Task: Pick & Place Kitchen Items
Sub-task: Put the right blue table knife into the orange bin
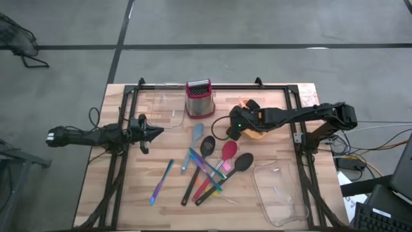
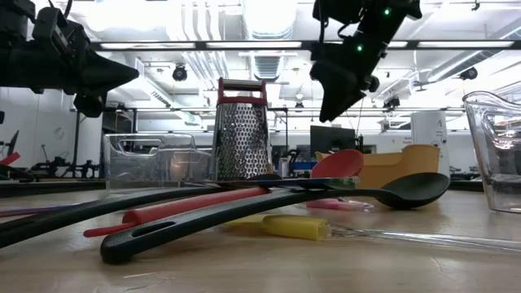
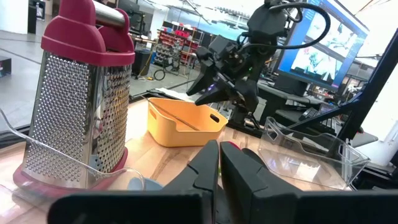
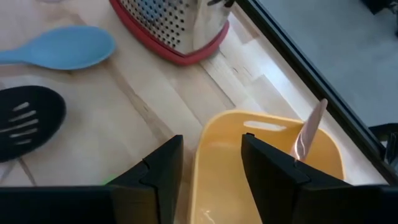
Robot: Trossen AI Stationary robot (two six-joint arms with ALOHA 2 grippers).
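Observation:
Several kitchen utensils lie flat in a loose pile at mid-table: a blue spoon [image 1: 194, 137], a black slotted spoon [image 1: 207, 145], a red spoon [image 1: 228, 152], a black spoon [image 1: 243, 162], thin coloured-handled ones [image 1: 207, 170] and a blue-purple one [image 1: 161, 182]. My right gripper [image 1: 234, 131] hovers open and empty over the orange tray's left rim [image 4: 249, 119], one finger on each side of it and clear of it. A thin pinkish piece [image 4: 309, 134] leans in the tray. My left gripper [image 1: 156, 132] is shut and empty, raised over the table's left part.
The red-topped steel grater [image 1: 199, 98] stands at the far middle, next to the tray [image 3: 180, 121]. One clear bin [image 1: 161, 106] sits at the far left, another [image 1: 280, 193] at the near right. Bare wood lies around the blue-purple utensil at the near left.

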